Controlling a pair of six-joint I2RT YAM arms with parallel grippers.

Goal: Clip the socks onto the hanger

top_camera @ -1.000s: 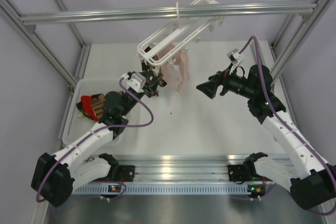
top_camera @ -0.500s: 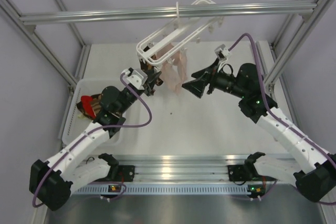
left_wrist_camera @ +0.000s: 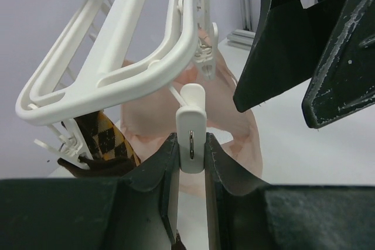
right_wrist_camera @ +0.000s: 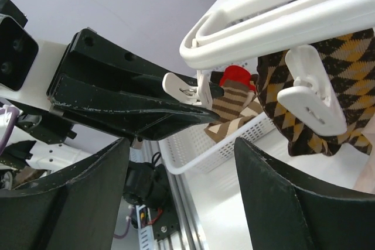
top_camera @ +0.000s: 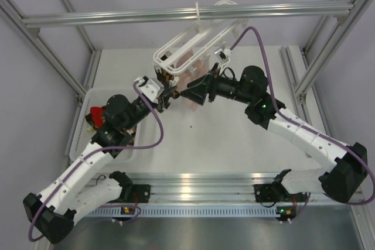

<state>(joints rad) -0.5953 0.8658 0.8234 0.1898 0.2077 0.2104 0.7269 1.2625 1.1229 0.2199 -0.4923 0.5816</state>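
One patterned piece hangs at the hanger's [top_camera: 171,49] near end: a diamond-patterned sock [right_wrist_camera: 328,68] in dark brown and tan, clipped under the bar, while a striped sock [right_wrist_camera: 234,109] lies in the white basket beyond. A white clip [left_wrist_camera: 191,127] of the hanger is pinched by the left gripper [left_wrist_camera: 191,144]. The right gripper [right_wrist_camera: 181,144], jaws parted and empty, has been brought from well right of the hanger to just under it, so little room is left. Farther back, the hanger is hooked over the rail [top_camera: 117,16].

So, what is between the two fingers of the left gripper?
A white clip of the hanger, squeezed by the left gripper. The left wrist view shows it clearly.
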